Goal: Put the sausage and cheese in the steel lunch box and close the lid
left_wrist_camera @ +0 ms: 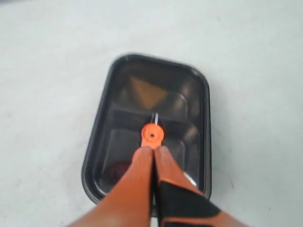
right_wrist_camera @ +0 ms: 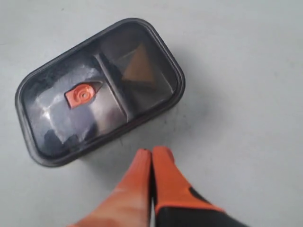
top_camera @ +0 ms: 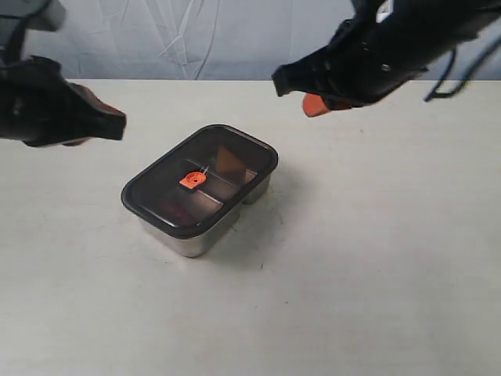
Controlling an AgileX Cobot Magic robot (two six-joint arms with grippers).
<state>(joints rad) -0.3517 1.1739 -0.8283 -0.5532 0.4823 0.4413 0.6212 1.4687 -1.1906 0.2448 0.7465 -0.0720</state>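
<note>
The steel lunch box (top_camera: 184, 241) stands mid-table with the dark see-through lid (top_camera: 235, 141) lying on it, orange tab (top_camera: 192, 180) in its centre. Through the lid the cheese (top_camera: 228, 160) shows in the far compartment, and also shows as the cheese (left_wrist_camera: 147, 91) and the cheese (right_wrist_camera: 139, 66). The sausage (left_wrist_camera: 117, 170) is only a dim red patch in the other compartment. My left gripper (top_camera: 109, 121) hovers above and left of the box, shut and empty; its tips (left_wrist_camera: 154, 149) line up with the tab (left_wrist_camera: 152, 135). My right gripper (top_camera: 313, 104) hangs high at the back right, shut and empty, with the tips (right_wrist_camera: 151, 151) off the lid (right_wrist_camera: 28, 94).
The pale table (top_camera: 376, 258) surrounds the box on all sides. A light cloth backdrop (top_camera: 196, 39) rises behind the table's far edge.
</note>
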